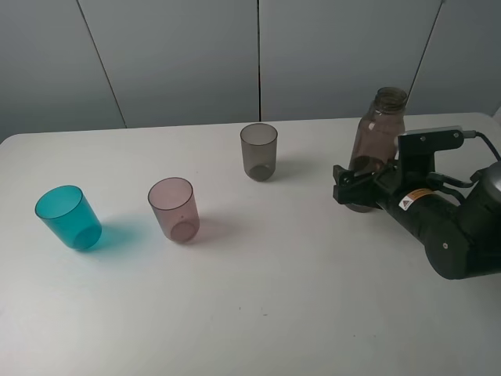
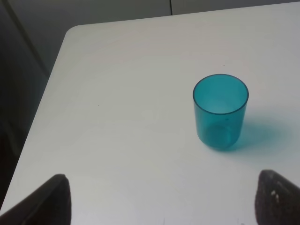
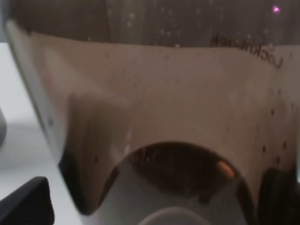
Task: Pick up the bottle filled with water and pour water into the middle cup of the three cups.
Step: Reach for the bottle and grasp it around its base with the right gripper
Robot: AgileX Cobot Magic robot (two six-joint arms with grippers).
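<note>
The bottle (image 1: 379, 133) stands on the table at the right, tall, smoky brown-pink and uncapped. It fills the right wrist view (image 3: 154, 93), with liquid in its lower part. My right gripper (image 1: 356, 185) is open with its jaws on either side of the bottle's lower part; a gap shows beside one finger (image 3: 26, 204). The three cups stand in a slanting row: teal (image 1: 69, 218) at the left, the pale pink middle cup (image 1: 174, 208), and smoky grey (image 1: 258, 150) further back. My left gripper (image 2: 164, 190) is open and empty, short of the teal cup (image 2: 220, 111).
The white table (image 1: 274, 313) has a rounded far-left corner (image 2: 75, 33), with a dark drop beyond its left edge. A grey panelled wall stands behind the table. The right arm's bulky black body (image 1: 454, 227) lies at the right edge.
</note>
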